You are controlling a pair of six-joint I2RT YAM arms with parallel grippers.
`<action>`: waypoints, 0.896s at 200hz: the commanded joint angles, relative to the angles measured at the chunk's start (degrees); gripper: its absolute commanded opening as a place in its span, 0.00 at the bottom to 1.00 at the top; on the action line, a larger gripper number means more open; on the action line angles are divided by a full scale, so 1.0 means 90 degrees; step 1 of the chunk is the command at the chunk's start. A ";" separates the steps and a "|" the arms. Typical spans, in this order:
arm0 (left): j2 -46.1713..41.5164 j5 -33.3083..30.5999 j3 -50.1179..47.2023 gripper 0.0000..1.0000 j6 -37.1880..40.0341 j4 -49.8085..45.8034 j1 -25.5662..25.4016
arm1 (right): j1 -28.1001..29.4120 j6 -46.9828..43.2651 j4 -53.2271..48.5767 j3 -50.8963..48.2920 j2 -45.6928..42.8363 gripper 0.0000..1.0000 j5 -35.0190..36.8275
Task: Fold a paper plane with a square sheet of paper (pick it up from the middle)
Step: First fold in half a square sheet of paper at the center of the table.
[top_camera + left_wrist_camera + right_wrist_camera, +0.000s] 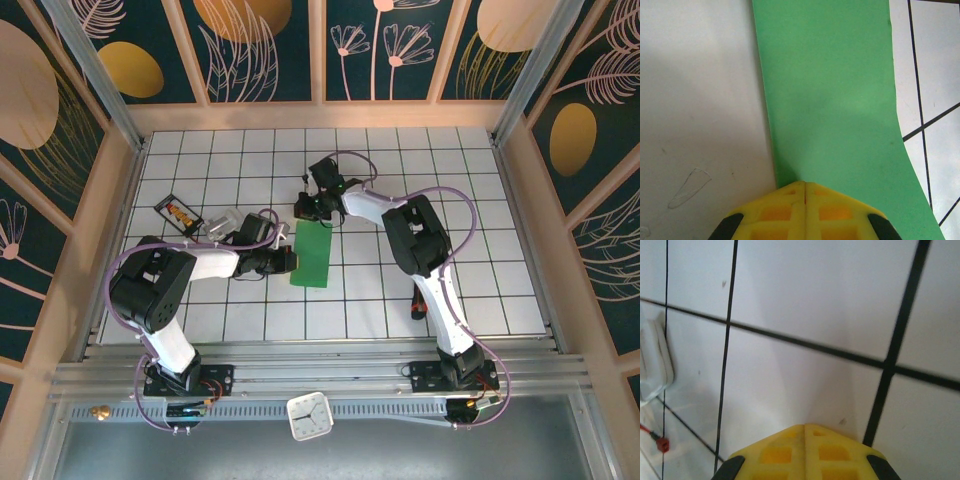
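- The table is a field of white tiles with dark grid lines, walled in by patterned panels.
- The left arm reaches from 7 o'clock towards the middle; the right arm bends from 5 o'clock up and across to just past the middle.
- The square sheet of paper lies flat near the table's centre as a narrow bright-green strip, long axis running 12 to 6 o'clock. In the left wrist view the paper spans much of the frame, with white tile on either side.
- The left gripper sits at the strip's 9 o'clock edge. Up close, the left gripper has its yellow jaws pressed together, tips on the paper's near edge; nothing shows between them.
- The right gripper sits just off the strip's 11 o'clock corner. In its own view the right gripper also has its jaws together, over bare tile.
- A dark packet lies at 10 o'clock, well apart from the paper.
- A small clock sits at 6 o'clock on the rail between the arm bases.
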 commanded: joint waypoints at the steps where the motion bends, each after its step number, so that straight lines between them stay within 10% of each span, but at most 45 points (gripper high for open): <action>1: 0.0341 -0.0448 -0.0450 0.00 0.0117 -0.1591 0.0017 | -0.0306 -0.0253 0.0024 0.0204 0.0083 0.00 0.0596; 179: 0.0302 -0.0458 -0.0382 0.00 0.0123 -0.1620 0.0016 | 0.0245 0.0098 0.1250 -0.2120 -0.1096 0.00 -0.0346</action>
